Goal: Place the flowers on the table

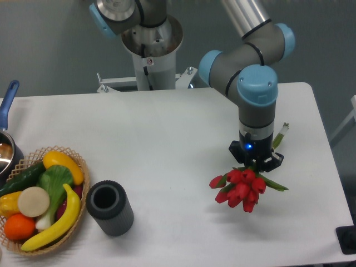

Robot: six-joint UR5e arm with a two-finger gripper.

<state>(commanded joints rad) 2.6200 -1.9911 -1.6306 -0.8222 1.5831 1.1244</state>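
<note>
Down front, lower left, a grey cylinder stands beside the fruit basket. Right of centre, the claw points down, clamped on the flowers, red buds over the counter.

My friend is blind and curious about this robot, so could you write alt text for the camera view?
A robot arm's claw grips a bunch of red tulips low over the right side of a white table. At the left stand a dark cylinder, a woven basket of fruit and vegetables, and part of a blue-handled pot.
</note>
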